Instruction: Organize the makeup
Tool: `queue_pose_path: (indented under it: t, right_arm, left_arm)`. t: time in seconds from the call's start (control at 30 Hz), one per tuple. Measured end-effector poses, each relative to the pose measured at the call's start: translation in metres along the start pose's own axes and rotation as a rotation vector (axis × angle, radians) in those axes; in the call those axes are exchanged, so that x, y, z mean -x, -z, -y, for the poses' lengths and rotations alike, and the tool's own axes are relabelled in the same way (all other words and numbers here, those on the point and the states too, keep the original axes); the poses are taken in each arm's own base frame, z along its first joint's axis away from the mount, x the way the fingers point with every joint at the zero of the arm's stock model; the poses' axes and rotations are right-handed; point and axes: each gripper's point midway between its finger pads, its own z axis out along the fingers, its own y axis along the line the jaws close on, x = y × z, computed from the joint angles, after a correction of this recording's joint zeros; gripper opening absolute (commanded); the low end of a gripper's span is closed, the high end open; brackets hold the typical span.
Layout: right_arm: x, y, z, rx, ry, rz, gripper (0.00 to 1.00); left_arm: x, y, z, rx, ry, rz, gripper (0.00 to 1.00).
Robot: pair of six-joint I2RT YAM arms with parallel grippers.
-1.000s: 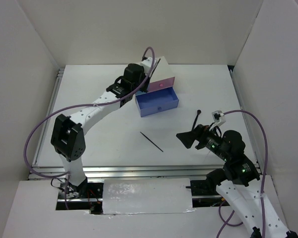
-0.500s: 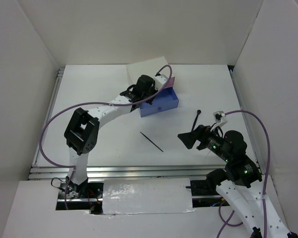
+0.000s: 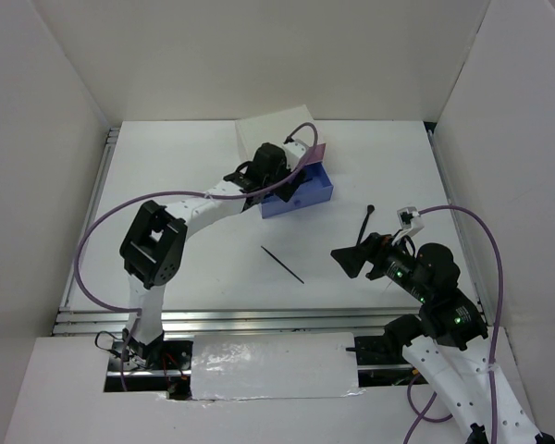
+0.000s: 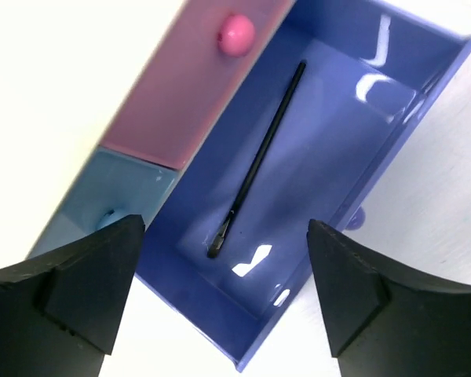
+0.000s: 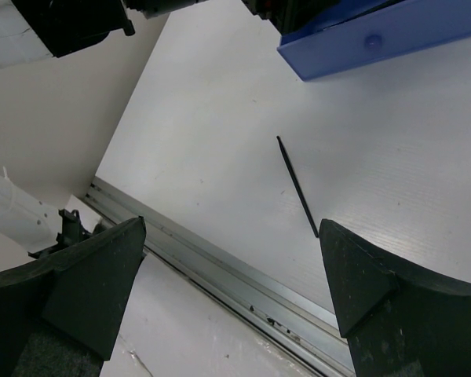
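The blue drawer (image 4: 353, 118) stands pulled out of the white box (image 3: 273, 129), and a thin black brush (image 4: 255, 169) lies loose on its floor. My left gripper (image 4: 226, 259) hangs open just above the drawer's near end, holding nothing; in the top view the left gripper (image 3: 287, 191) is over the blue drawer (image 3: 316, 190). A thin black stick (image 3: 282, 264) lies mid-table, also the black stick (image 5: 297, 187) in the right wrist view. Another black brush (image 3: 367, 222) lies further right. My right gripper (image 3: 345, 260) hovers open and empty near it.
A pink drawer (image 4: 212, 86) with a round pink knob sits shut beside the blue one, with a pale blue drawer front (image 4: 114, 196) below it. A metal rail (image 5: 220, 267) runs along the table's near edge. White walls enclose the table on three sides.
My left arm swung over the blue drawer and its jaws opened; the black brush now lies free inside. The white box stayed in place. The right arm stayed still.
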Motion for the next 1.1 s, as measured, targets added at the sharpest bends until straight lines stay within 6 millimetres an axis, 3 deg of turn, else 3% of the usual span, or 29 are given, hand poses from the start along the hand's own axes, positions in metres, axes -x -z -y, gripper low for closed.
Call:
queue_pose_path:
  t: [0.1, 0.17, 0.33, 0.43, 0.53, 0.6, 0.67, 0.73, 0.8, 0.87, 0.93, 1.1]
  right_arm:
    - [0.001, 0.0, -0.001, 0.0, 0.001, 0.001, 1.0]
    - [0.002, 0.0, -0.001, 0.001, 0.001, 0.002, 1.0]
    - [0.001, -0.002, 0.0, -0.006, -0.003, -0.009, 1.0]
    - [0.0, -0.003, 0.001, -0.008, -0.004, -0.013, 1.0]
    - [0.0, -0.004, 0.002, -0.01, -0.005, -0.014, 1.0]
    - [-0.001, -0.004, 0.002, -0.011, -0.005, -0.016, 1.0]
    - [-0.001, -0.004, 0.002, -0.011, -0.005, -0.016, 1.0]
    - [-0.001, -0.004, 0.002, -0.009, -0.006, -0.017, 1.0]
    - [-0.003, -0.004, 0.002, -0.006, -0.01, -0.021, 1.0]
    - [-0.005, -0.004, 0.002, -0.003, -0.014, -0.024, 1.0]
    - [-0.007, -0.002, 0.002, 0.002, -0.021, -0.025, 1.0]
    - [-0.005, 0.004, -0.003, 0.026, -0.019, 0.004, 1.0]
  left_arm:
    - [0.013, 0.012, -0.005, 0.019, 0.038, 0.028, 0.99]
    - [0.033, 0.031, -0.013, 0.045, 0.09, 0.072, 0.99]
    - [0.091, 0.114, -0.05, 0.171, 0.356, 0.208, 0.99]
    - [0.097, 0.159, -0.063, 0.236, 0.578, 0.233, 0.99]
    - [0.075, 0.179, -0.061, 0.275, 0.791, 0.193, 0.99]
    - [0.04, 0.177, -0.045, 0.304, 0.9, 0.114, 0.99]
    - [0.002, 0.171, -0.019, 0.34, 0.954, 0.002, 0.99]
    - [-0.038, 0.167, 0.02, 0.39, 0.978, -0.135, 0.99]
    - [-0.06, 0.164, 0.049, 0.424, 0.979, -0.211, 0.99]
    - [-0.072, 0.162, 0.073, 0.455, 0.979, -0.265, 0.99]
    - [-0.078, 0.156, 0.085, 0.492, 0.998, -0.297, 0.99]
    - [-0.093, 0.136, 0.09, 0.586, 1.055, -0.335, 0.98]
